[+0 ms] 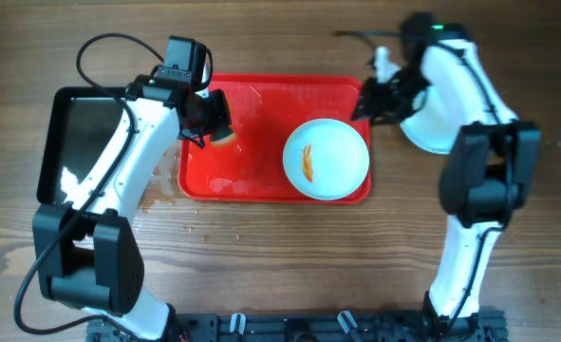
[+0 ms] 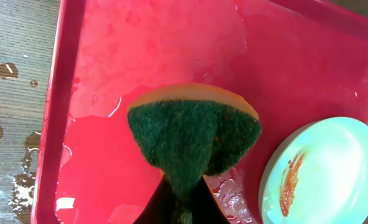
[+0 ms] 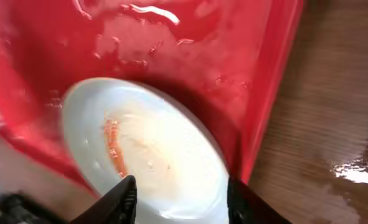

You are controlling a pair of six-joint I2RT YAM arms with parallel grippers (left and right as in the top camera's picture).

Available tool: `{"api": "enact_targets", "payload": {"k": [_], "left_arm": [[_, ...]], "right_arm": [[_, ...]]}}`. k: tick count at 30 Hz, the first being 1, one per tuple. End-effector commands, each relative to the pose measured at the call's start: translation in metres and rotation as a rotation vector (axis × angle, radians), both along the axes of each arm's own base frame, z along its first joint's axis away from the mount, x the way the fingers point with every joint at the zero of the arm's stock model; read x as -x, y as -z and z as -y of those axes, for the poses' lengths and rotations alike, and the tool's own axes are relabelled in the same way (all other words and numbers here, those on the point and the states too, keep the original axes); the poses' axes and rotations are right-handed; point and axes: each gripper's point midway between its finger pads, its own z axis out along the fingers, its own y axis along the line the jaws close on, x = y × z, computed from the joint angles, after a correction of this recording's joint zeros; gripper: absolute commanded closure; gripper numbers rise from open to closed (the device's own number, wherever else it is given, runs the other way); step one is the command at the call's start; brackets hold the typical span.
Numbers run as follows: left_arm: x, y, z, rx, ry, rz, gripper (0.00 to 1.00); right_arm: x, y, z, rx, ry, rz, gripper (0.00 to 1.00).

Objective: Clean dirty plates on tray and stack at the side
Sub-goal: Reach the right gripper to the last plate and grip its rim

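The red tray (image 1: 261, 104) lies mid-table and is wet. One white plate (image 1: 332, 161) with an orange smear sits in its right half; it also shows in the left wrist view (image 2: 333, 174) and the right wrist view (image 3: 152, 149). My left gripper (image 1: 212, 123) is shut on a green-and-orange sponge (image 2: 193, 134), held over the tray's left part, apart from the plate. My right gripper (image 1: 367, 100) is open and empty at the tray's far right corner, its jaws (image 3: 180, 183) above the plate's far edge. More white plate (image 1: 430, 131) lies right of the tray, partly hidden by the right arm.
A black glossy tray (image 1: 76, 142) lies left of the red tray, under the left arm. Water drops (image 2: 8, 70) spot the wooden table by the tray's left rim. Bare wood (image 3: 333, 93) lies right of the tray.
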Motion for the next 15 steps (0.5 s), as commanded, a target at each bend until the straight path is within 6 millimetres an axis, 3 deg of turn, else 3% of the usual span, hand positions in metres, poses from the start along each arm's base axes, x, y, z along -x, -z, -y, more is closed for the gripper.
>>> {"api": "enact_targets", "payload": {"k": [1,4,9,15], "left_arm": [[-0.002,-0.006,0.004,0.019,0.003,0.014,0.96],[-0.001,-0.006,0.004,0.019,0.004,0.011,0.96],[-0.002,-0.006,0.004,0.019,0.004,0.014,0.96],[-0.002,-0.006,0.004,0.019,0.004,0.013,0.96]], "right_arm": [[0.003,0.018,0.014,0.348,-0.019,0.059,0.54],[0.022,0.04,-0.012,0.339,-0.157,0.055,0.6],[0.023,0.043,-0.021,0.342,-0.207,0.076,0.64],[-0.002,0.014,-0.072,0.075,-0.189,0.166,0.58]]}}
